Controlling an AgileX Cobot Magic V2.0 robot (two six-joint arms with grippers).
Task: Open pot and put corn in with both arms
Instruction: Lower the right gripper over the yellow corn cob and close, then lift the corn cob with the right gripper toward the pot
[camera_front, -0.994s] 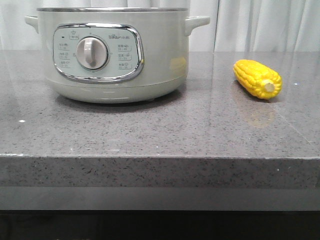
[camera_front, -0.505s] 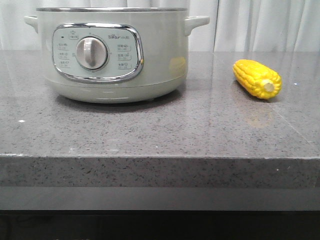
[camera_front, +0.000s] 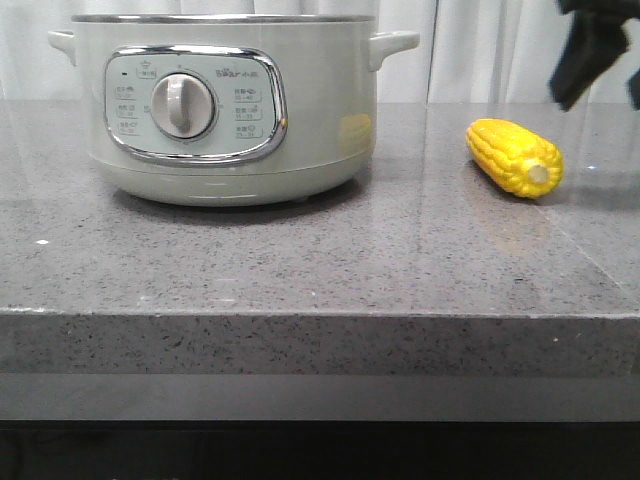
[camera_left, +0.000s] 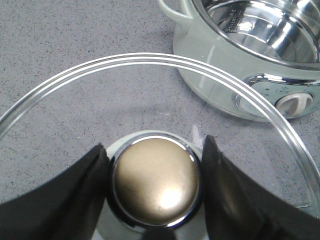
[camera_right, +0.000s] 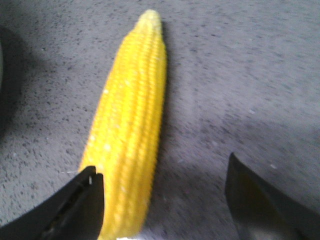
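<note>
The pale-green pot (camera_front: 230, 110) stands at the back left of the counter; in the left wrist view (camera_left: 250, 60) it is open, with a bare steel inside. My left gripper (camera_left: 154, 145) is shut on the brass-coloured knob (camera_left: 156, 182) of a glass lid (camera_left: 150, 57) and holds it beside the pot, over the counter. The yellow corn (camera_front: 513, 156) lies on the counter at the right. My right gripper (camera_front: 605, 85) hangs open just above it. In the right wrist view the corn (camera_right: 132, 115) lies next to one finger, between the jaws (camera_right: 164, 170).
The grey speckled counter (camera_front: 300, 260) ends in a front edge close to the camera. A white curtain (camera_front: 500, 50) hangs behind. The left arm is out of the front view.
My right gripper has come into the front view at the top right, above the corn. The pot and the corn have not moved.
</note>
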